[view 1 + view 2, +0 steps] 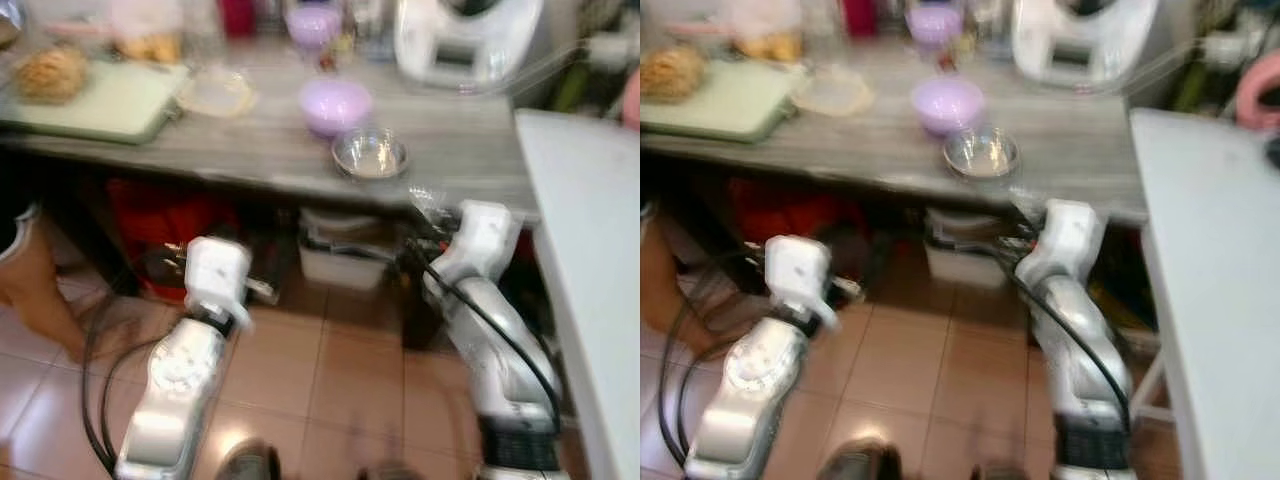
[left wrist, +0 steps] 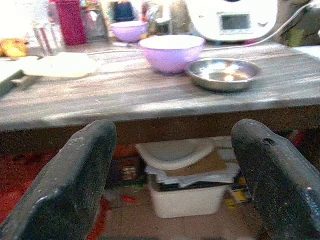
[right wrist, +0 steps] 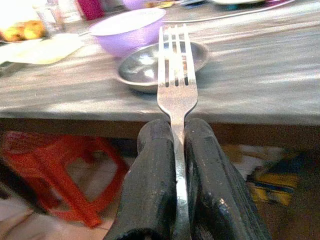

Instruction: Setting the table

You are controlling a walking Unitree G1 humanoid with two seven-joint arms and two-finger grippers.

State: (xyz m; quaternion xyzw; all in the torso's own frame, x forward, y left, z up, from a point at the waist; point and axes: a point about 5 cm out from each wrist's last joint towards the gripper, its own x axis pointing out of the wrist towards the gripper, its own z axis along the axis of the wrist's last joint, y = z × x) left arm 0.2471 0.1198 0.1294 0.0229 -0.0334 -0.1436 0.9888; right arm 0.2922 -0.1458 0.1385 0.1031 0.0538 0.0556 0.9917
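Right end effector [image 3: 175, 150]: black fingers closed tight on the handle of a metal fork [image 3: 176, 80], tines pointing toward the wooden surface [image 1: 440, 150], held just short of its front edge and about level with it. Left end effector [image 2: 172, 175]: fingers spread wide, holding nothing, held below and in front of the same edge. Floor: reddish-brown tiles [image 1: 340, 380]. Under the surface: white storage bin [image 2: 187, 197] with a pale basin resting on top, red plastic stool [image 3: 65, 165] to the robot's left. On the surface, near edge: shallow steel bowl [image 1: 369, 153], empty. Just behind it, touching or nearly so: lilac plastic bowl [image 1: 335, 104]. To the left: pale green cutting board [image 1: 95, 105] carrying some brownish food pieces [image 1: 50, 73]. Farther back: second, smaller lilac bowl [image 1: 313, 24], red container [image 2: 70, 22], white kitchen appliance [image 1: 465, 40] with a small display. Robot's right: white table [image 1: 1215, 260], standing apart from the wooden surface.
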